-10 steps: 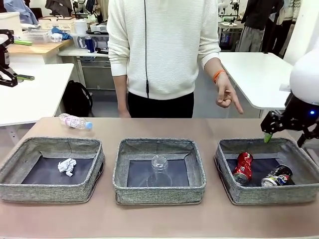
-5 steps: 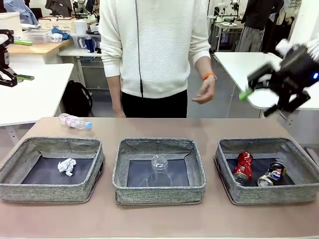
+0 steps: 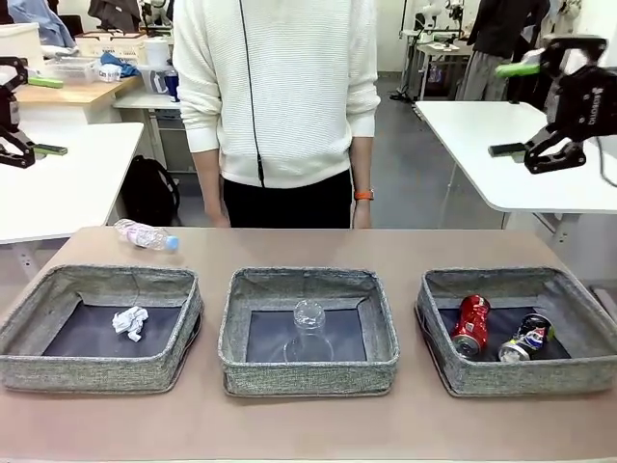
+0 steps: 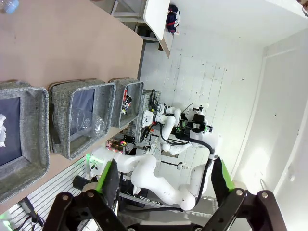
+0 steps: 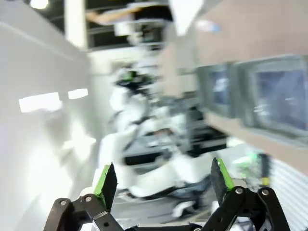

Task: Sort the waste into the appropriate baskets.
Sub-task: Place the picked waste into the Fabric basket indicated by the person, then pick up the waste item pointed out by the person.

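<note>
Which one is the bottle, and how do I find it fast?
Look at the brown table with three grey baskets in a row. Go to the left basket, the one with the paper ball, and look just behind its far edge. The bottle lies there on its side, clear with a blue cap, the one piece of waste not in any basket.

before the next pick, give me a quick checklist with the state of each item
1. Bottle still unsorted, on the table beyond the left basket: not ok.
2. Paper ball in left basket: ok.
3. Cup in middle basket: ok.
4. Red can and blue can in right basket: ok.
5. Right gripper open, empty, raised: ok.
6. Left gripper open, empty: ok.
</note>
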